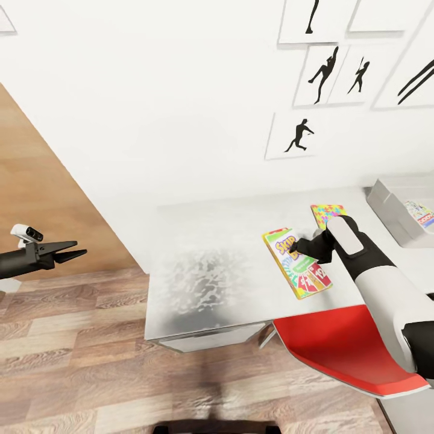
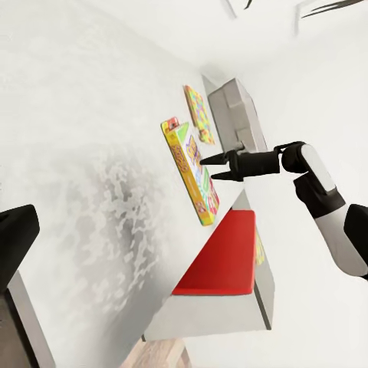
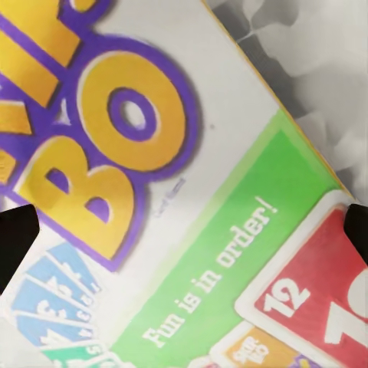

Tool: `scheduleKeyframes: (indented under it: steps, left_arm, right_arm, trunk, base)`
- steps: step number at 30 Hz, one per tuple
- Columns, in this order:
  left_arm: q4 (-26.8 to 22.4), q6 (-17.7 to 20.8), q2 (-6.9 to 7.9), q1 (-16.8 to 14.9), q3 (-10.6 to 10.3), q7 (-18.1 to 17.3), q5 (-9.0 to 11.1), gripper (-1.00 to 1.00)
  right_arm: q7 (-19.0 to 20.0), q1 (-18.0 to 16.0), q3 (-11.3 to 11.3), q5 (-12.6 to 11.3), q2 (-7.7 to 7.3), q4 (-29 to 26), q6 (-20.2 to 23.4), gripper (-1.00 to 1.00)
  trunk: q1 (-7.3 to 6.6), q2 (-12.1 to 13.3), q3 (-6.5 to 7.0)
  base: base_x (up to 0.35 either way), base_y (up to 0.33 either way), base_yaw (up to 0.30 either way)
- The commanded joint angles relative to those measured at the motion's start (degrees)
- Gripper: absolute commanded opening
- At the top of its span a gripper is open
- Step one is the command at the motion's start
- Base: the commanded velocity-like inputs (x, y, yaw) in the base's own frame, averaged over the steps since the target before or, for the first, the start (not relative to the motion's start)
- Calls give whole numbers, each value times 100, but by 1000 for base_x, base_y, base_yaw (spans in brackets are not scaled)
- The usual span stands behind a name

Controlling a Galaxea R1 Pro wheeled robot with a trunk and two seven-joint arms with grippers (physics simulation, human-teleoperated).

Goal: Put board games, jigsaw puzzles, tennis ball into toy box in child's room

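**Right gripper over the SKIP-BO box, desk corner**

SKIP-BO box [image 1: 297,263]: flat printed cardboard, yellow edge, glossy lid with fat orange letters outlined in purple, a green band reading "Fun is in order!", red number cards. Lies flat on the table [image 1: 205,283], near the front edge, skewed to it.

Table: pale grey-white top, smooth, with a mottled dark reflection to the left of the box. Straight rectangular slab, wall behind it.

Jigsaw puzzle [image 1: 327,214]: thin square of yellow, pink, green and blue pieces, just behind the box, toward the wall.

Toy box [image 1: 392,211]: pale grey tray with sloping sides, right of the box along the table; a printed box lies inside.

Right gripper [image 1: 296,246]: black, above the box's near-wall half. Left wrist view shows its two fingers wide open, nothing between them. Contact with the lid: cannot tell.

Left gripper [image 1: 77,250]: well left of the table, over the floor, jaws parted, empty.

Room: white wall, black silhouette prints [image 1: 299,135], wood plank floor [image 1: 72,355]. Red chair seat [image 1: 343,346] in front of the table, below the box.
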Motion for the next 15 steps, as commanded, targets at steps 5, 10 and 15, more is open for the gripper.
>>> scheduleKeyframes:
  steps: [5,10,15]
  left_arm:
    - [0,61,1,-4,-3,-22,-1,100]
    - [0,61,-1,-4,-3,-22,-1,100]
    - [0,64,-4,-4,-3,-22,-1,100]
  right_arm:
    - [-35,-2,35,-59,-3,-5,6,100]
    - [-31,2,40,-59,-2,-5,6,100]
    - [-30,3,42,-53,-9,-1,6,100]
  trunk:
    - [3,-10,-9]
    - [3,-10,-9]
    - [3,-10,-9]
  base:
    - [-5,4,0]
    - [-1,1,0]
    - [0,0,0]
